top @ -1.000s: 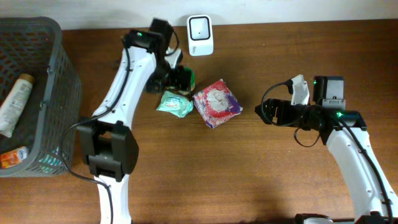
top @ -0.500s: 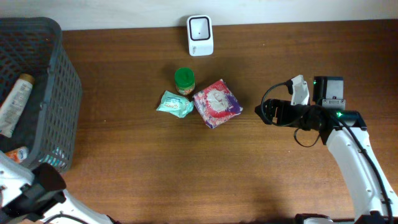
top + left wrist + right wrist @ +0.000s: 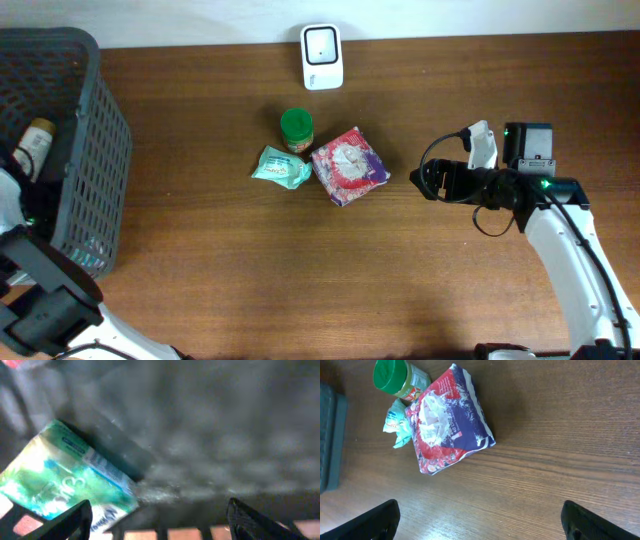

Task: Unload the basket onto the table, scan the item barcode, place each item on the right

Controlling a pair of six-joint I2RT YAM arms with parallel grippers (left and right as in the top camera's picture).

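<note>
A brown wooden table (image 3: 300, 270) fills the overhead view, with a strip of pale wall (image 3: 500, 15) along its far edge; a grey mesh basket (image 3: 95, 150) stands at the left end, a bottle (image 3: 35, 140) lying in it.

A second ago the left arm reached over the middle of the table and covered the jar (image 3: 296, 125); now it hangs at the basket's near corner, and the jar stands in plain sight; the teal packet (image 3: 282, 167), the red packet (image 3: 348, 166) and the right arm have not moved.

The green packet (image 3: 60, 480) lies on the basket floor, at the lower left of the left wrist view, near the left finger; its long printed edge slants from upper left down to the right.

The left gripper (image 3: 160, 510) has its fingers apart with nothing between them; the white scanner (image 3: 322, 44) sits at the table's far edge; the right gripper (image 3: 480, 515) stands wide and empty over bare wood.
</note>
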